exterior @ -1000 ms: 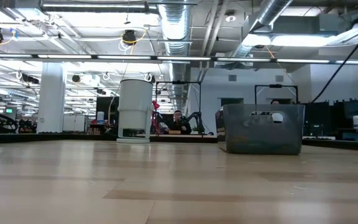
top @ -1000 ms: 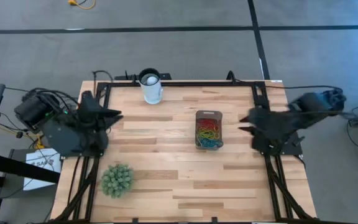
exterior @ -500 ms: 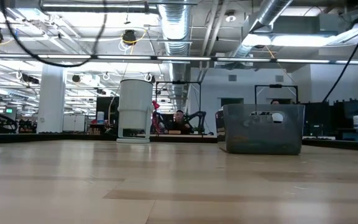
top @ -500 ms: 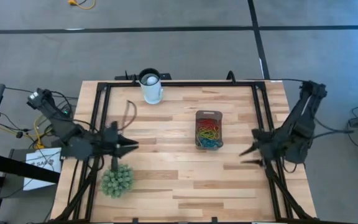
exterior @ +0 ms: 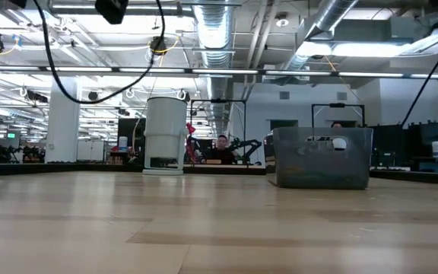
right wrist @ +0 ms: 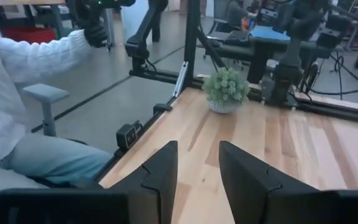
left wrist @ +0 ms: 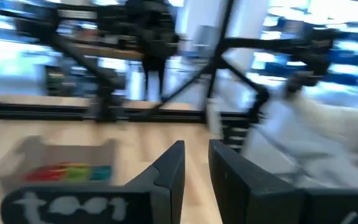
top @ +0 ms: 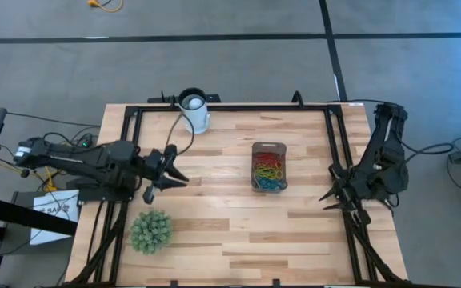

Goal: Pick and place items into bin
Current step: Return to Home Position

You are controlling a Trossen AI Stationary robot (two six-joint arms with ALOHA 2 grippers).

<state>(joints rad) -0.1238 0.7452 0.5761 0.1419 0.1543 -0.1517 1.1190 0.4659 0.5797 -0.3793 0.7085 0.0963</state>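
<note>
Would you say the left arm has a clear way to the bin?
Probably yes: the left arm aims its jaws at the bin, only bare table between them; the cup and spiky ball sit aside.

One camera looks straight down on the whole table (top: 214, 216); another sits level with its top, facing the room. Both show the bin (top: 269, 145).

The table (top: 214, 208) is pale wood in plank stripes, with a black frame (top: 230, 107) round it. The bin (top: 269, 146) is smoky grey see-through, and the bands (top: 269, 170) inside go red, yellow, green, blue. Also the spiky ball (top: 150, 232) is green, the cup (top: 196, 120) white, the floor (top: 214, 64) grey with dark lines.
</note>
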